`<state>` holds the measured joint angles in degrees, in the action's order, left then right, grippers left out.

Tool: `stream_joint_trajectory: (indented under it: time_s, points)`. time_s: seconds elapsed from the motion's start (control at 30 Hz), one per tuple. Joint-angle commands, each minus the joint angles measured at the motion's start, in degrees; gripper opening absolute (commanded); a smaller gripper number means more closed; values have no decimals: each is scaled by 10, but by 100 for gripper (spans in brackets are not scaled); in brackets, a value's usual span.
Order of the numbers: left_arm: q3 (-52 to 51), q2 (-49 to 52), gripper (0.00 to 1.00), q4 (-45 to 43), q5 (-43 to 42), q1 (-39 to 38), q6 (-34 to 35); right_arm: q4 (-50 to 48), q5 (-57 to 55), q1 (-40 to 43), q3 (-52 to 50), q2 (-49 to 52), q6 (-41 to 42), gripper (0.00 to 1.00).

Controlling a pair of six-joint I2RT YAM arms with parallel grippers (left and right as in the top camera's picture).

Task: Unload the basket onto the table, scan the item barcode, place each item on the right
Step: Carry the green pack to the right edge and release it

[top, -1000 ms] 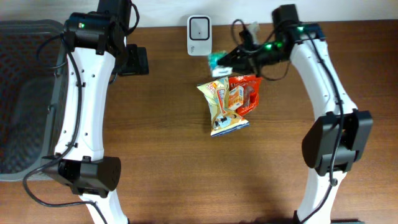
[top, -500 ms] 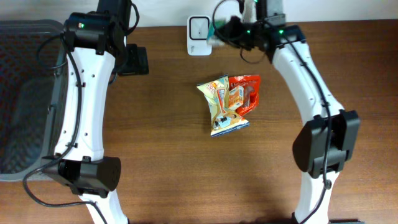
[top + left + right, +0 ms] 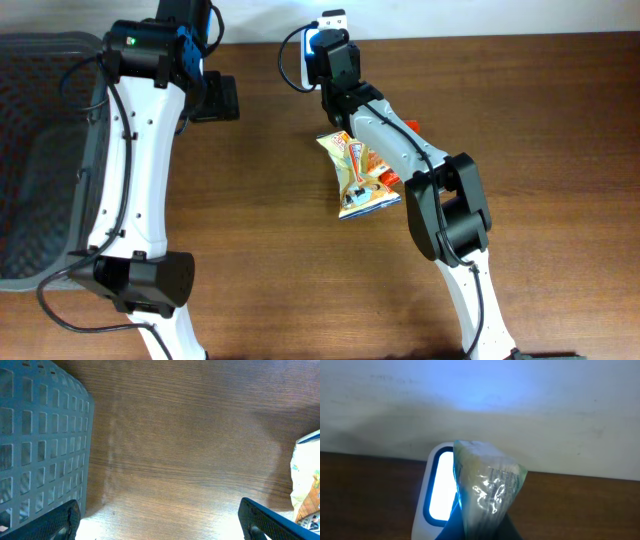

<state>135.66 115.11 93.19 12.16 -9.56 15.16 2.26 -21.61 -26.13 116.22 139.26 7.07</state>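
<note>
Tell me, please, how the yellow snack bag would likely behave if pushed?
The yellow snack bag looks puffy and creased, so probably light and floppy. Lying flat on the table, it should slide, not roll. Its glossy film may slip in a pinch.

A dark brown wooden table [image 3: 540,150] with fine grain running left to right fills nearly all of the overhead view. Soft shadows lie across its near part. Along its far edge stands a plain pale wall [image 3: 560,415], faintly mottled and meeting the tabletop in a straight line. A bluish-white glow spreads over the upper middle of the wall. In the left wrist view, a pale sheen brightens the wood toward the lower edge.
</note>
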Motion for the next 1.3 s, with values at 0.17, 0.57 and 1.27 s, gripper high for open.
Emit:
stream_joint_trajectory:
  time_s: [0.17,0.57,1.27]
  points:
    - [3,0,99,-1,-4,1,-3,182,-90,89,50,-115,137,4]
    - [3,0,99,-1,-4,1,-3,490,-20,555,42,-144,190,4]
    - [3,0,99,-1,-4,1,-3,572,316,679,67,-150,156,58]
